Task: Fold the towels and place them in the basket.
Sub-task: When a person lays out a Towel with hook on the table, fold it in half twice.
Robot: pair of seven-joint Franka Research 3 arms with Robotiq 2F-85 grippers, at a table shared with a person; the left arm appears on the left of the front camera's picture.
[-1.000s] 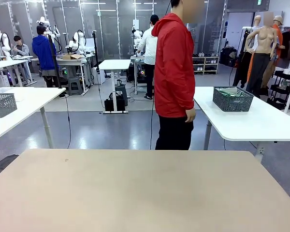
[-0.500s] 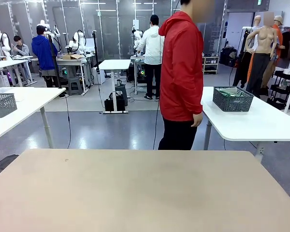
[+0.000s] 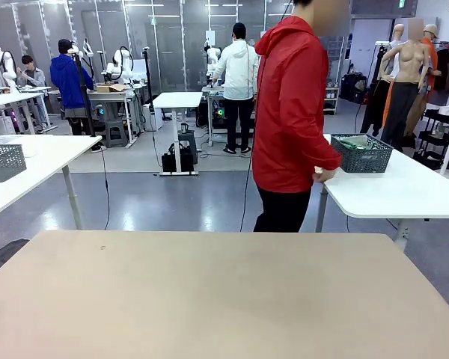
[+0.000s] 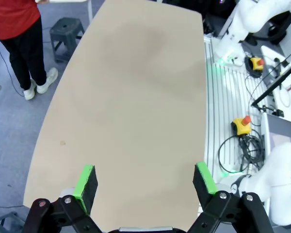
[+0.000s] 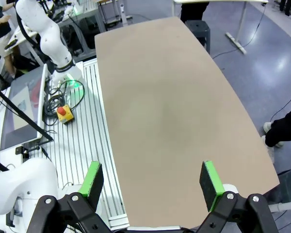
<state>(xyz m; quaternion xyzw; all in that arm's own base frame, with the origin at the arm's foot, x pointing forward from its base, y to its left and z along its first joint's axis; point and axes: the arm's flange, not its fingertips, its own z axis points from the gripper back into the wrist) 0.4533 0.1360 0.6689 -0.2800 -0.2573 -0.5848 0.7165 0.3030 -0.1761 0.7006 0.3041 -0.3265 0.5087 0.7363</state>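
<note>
left end effector (image 4: pixel 144 179) and right end effector (image 5: pixel 151 178) hang above the beige surface (image 3: pixel 224 299), fingers wide apart. the basket (image 3: pixel 361 155) sits on a white surface (image 3: pixel 404 191) beyond, near a person's (image 3: pixel 292 112) hand (image 3: pixel 323 175); its contents are unclear.

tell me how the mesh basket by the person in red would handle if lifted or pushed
The basket looks like rigid mesh, so it probably keeps its shape when lifted. Open walls suggest it is light for its size. Low and flat on the white table, it would likely slide, not tip.
</note>
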